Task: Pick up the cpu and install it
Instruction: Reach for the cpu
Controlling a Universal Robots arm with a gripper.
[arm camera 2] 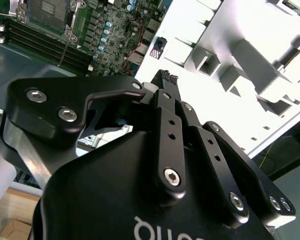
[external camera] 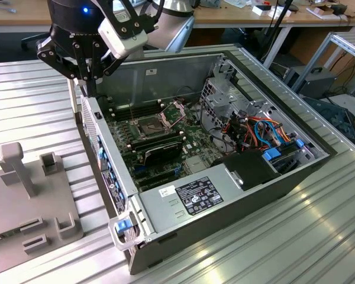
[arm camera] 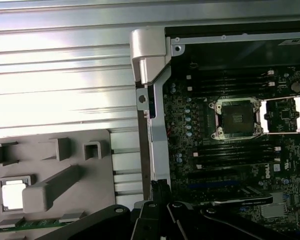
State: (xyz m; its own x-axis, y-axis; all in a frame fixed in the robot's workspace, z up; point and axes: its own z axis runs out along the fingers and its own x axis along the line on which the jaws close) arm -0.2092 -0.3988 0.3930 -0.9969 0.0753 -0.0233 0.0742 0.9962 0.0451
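Hangs with the pincer (external camera: 90,80) pointing down, just above the far corner of the computer case (external camera: 109,160) on the exterior view's left. Shows fingertips pressed together in the second wrist view, nothing visible between them. Closed on air, apparently, not on the chip. Sits high enough to clear the case wall, presumably for free travel between tray and board.

Below, toward the exterior view's right: the motherboard (external camera: 192,133), facing up in a case laid on its side with the panel off, plainly for reach from above. Near the board's middle, the socket (arm camera: 237,118), dark and bare inside, its metal frame (arm camera: 285,114) swung open beside it. Ready for a chip and not yet given one.

Across the case wall, on the ribbed table (external camera: 35,94), the grey tray (arm camera: 92,185), with a post and brackets for parts. In its square framed recess, a pale square, most likely the cpu (arm camera: 12,194): flat, face up, apart from the pincer. Boxed in by the recess walls, probably for a known, repeatable pickup spot. Uninstalled, then, and not in hand.
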